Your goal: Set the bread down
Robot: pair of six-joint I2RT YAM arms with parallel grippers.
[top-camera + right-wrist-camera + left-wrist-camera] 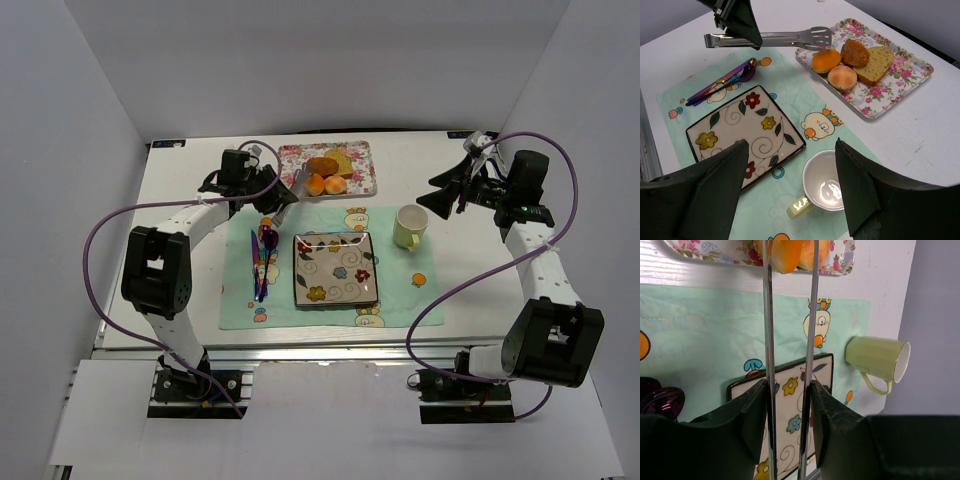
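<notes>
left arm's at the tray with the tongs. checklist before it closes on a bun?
1. Tongs held by left tool: ok, clamped on both arms.
2. Blades apart: ok, a gap shows in the left wrist view.
3. Aim: ok, the orange bun lies between the blades in that view. Contact: cannot tell.
4. Room around it: not ok, the paler bun sits tight beside it on the floral tray.
5. Square plate: ok, nothing on it.
6. Right tool: ok, open, by the green cup, off the tray.
</notes>
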